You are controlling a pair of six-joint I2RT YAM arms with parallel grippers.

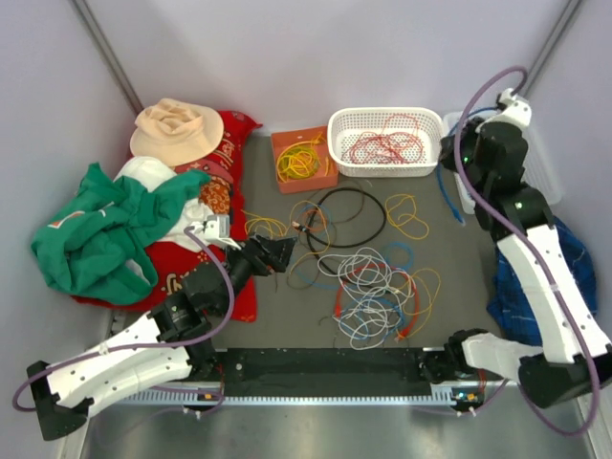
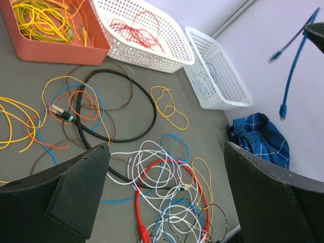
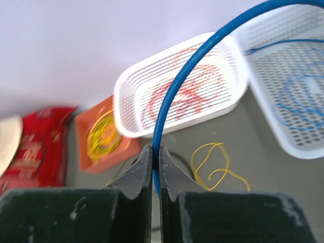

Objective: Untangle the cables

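Evidently the cables are being sorted by colour, which explains the grip. The right fingers (image 3: 156, 152) are pinched tight on a blue cable (image 3: 158, 126). It arches up and over them toward the far white basket (image 2: 225, 105), just beyond and to their right, where other blue strands already lie. Held this high, its loose ends dangle free of the desk (image 1: 277, 311) rather than dragging back into the pile. Farther beyond those fingers, to the left, sit the white basket (image 1: 387, 170) of red cables and the orange tray (image 2: 61, 52) of yellow ones. The left fingers (image 2: 164, 147) stand spread wide and hold nothing. They are poised high over the desk, with the main tangle (image 1: 378, 287) of white, red and blue wires just ahead of and below them. I judge they are placed there to pick the next strand.
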